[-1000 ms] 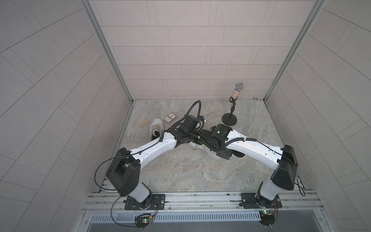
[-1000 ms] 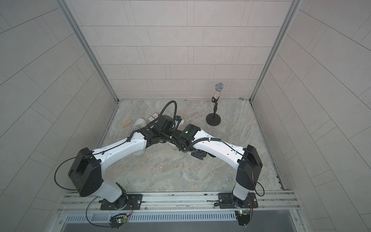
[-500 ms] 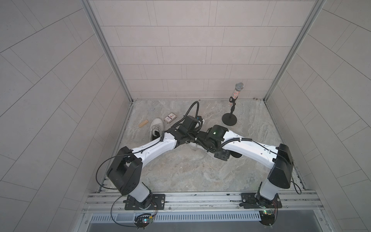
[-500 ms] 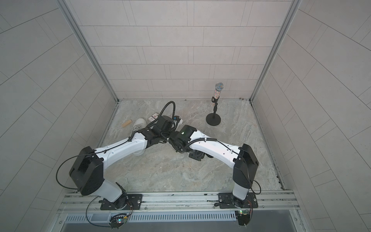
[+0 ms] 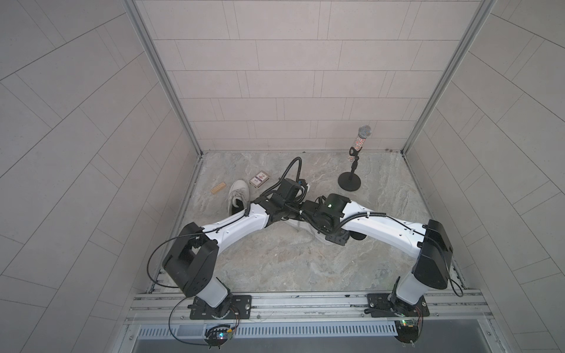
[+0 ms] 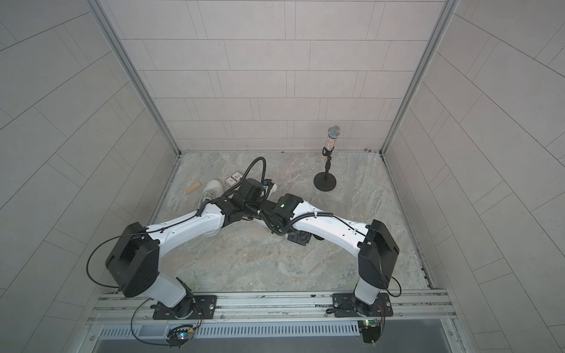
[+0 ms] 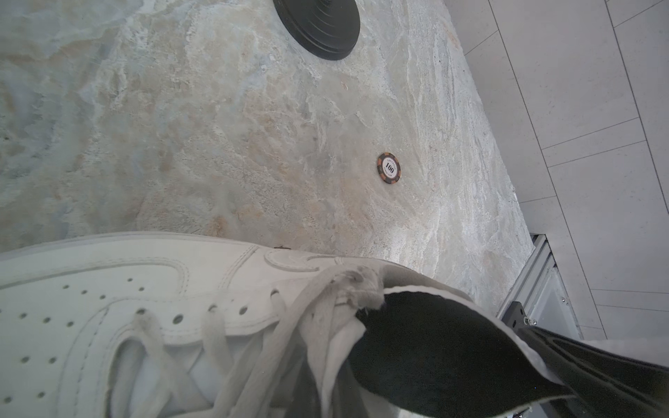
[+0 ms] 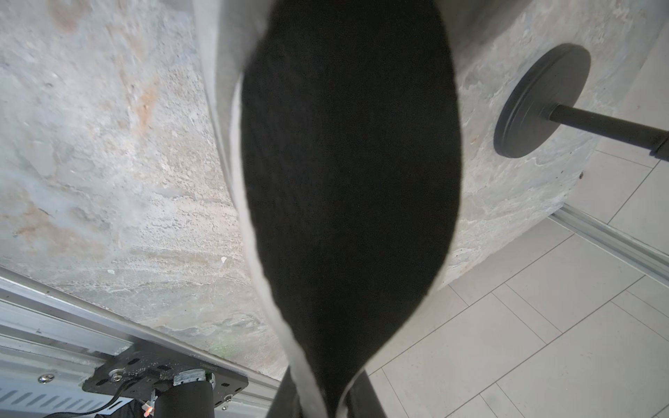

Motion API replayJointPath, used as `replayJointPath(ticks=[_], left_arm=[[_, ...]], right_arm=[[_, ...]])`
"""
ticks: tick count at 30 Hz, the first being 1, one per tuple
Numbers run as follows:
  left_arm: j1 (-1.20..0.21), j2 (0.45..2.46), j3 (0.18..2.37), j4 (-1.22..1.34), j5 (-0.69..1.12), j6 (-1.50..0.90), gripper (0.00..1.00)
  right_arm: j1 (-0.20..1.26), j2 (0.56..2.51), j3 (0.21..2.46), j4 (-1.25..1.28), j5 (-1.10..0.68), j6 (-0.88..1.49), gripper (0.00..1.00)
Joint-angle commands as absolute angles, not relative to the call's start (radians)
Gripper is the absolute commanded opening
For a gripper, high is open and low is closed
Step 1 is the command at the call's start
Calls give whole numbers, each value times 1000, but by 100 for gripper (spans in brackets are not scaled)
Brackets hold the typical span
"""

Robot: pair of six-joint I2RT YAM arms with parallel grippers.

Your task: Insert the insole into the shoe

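Insole (image 8: 347, 181) sits between the right gripper (image 8: 322, 405) fingers (image 8: 284, 398) and runs straight out ahead of them. Its far end is at the shoe (image 7: 108, 307) opening, beside the laces. Shoe lies on table (image 7: 181, 144), under both wrists.

Mic stand base (image 8: 539, 101): ahead of fingers, off to one side of insole, apart from it.

Poker chip (image 7: 388, 167): on table between shoe and stand base, touching neither.

Second shoe (image 5: 238, 195), card box (image 5: 259, 178) and wooden block (image 5: 218, 187) lie well left of fingers. Box is just beside that shoe's toe, block on the toe's other side.
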State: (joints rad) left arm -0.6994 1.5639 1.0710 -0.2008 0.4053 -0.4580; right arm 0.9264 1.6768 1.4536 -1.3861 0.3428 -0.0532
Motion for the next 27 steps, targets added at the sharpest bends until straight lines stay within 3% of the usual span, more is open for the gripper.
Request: replayJointPath(ticks=[1, 11, 27], left_arm=[[-736, 1554, 1079, -25, 488, -504, 0], [-752, 1546, 1038, 37, 483, -544, 0], [-706, 1562, 929, 204, 547, -666, 0]], right_arm=[[911, 1683, 1467, -1260, 321, -56, 17], [902, 1735, 1545, -1269, 217, -51, 16], [871, 1677, 1475, -1094, 133, -97, 10]])
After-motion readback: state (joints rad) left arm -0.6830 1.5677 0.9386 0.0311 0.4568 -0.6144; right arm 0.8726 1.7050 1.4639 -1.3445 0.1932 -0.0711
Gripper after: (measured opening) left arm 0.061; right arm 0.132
